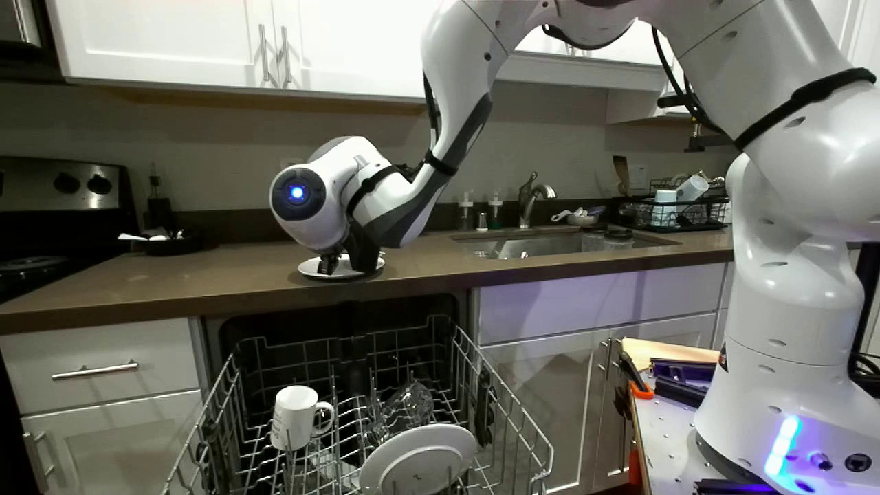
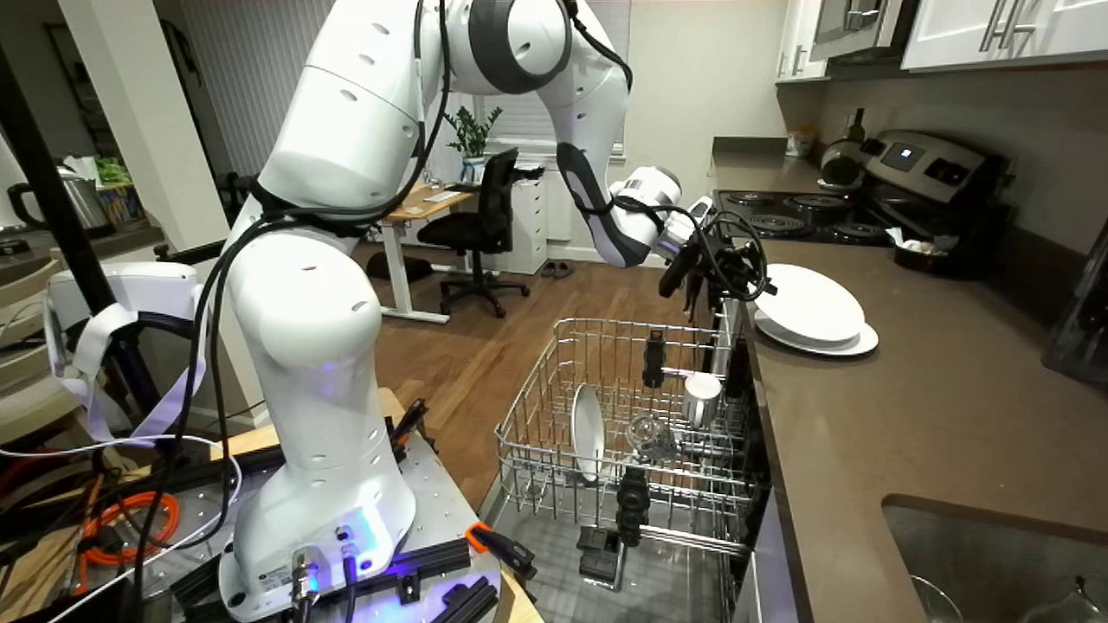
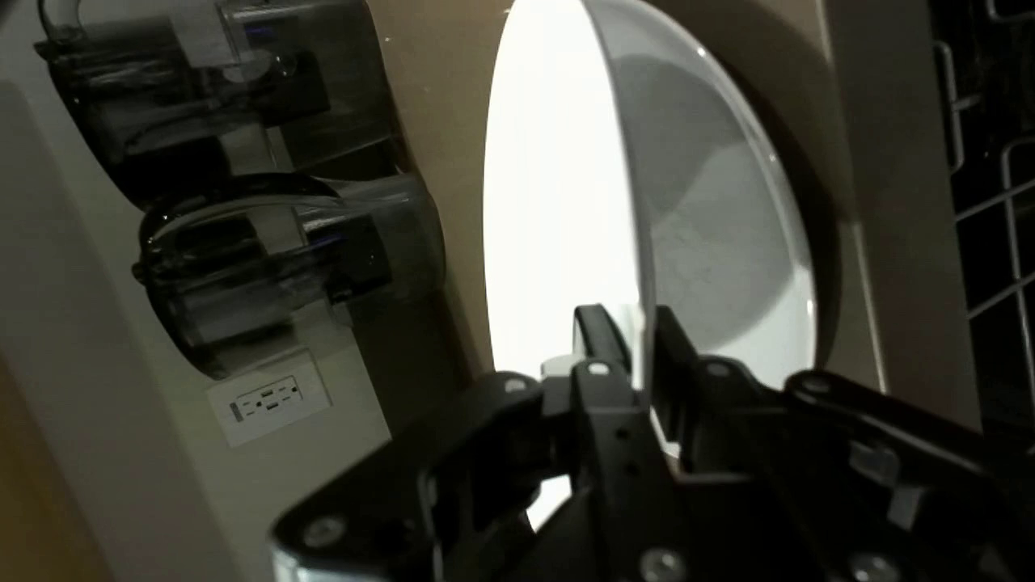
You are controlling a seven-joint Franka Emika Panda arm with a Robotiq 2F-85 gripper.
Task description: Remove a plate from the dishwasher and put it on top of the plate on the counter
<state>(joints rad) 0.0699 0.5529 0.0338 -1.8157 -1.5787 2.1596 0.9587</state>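
– What has the gripper (image 3: pixel 635 360) got?
– A white plate (image 3: pixel 558 194), clamped by the rim, reaching toward eleven o'clock in the wrist view.
– And under it?
– The lower plate (image 3: pixel 716 218), on the counter (image 3: pixel 445 81) toward one o'clock. The held one tilts over it; I can't tell whether they touch.
– The dishwasher rack (image 3: pixel 1010 195)?
– Farther out, between two and three o'clock.

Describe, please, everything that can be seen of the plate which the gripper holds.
The plate is white, round and plain, seemingly ceramic. Its face glares in the wrist view, hiding fine detail. The gripper pinches its rim from both faces. It is tilted over a second plate on the counter; whether the two plates touch, I cannot tell.
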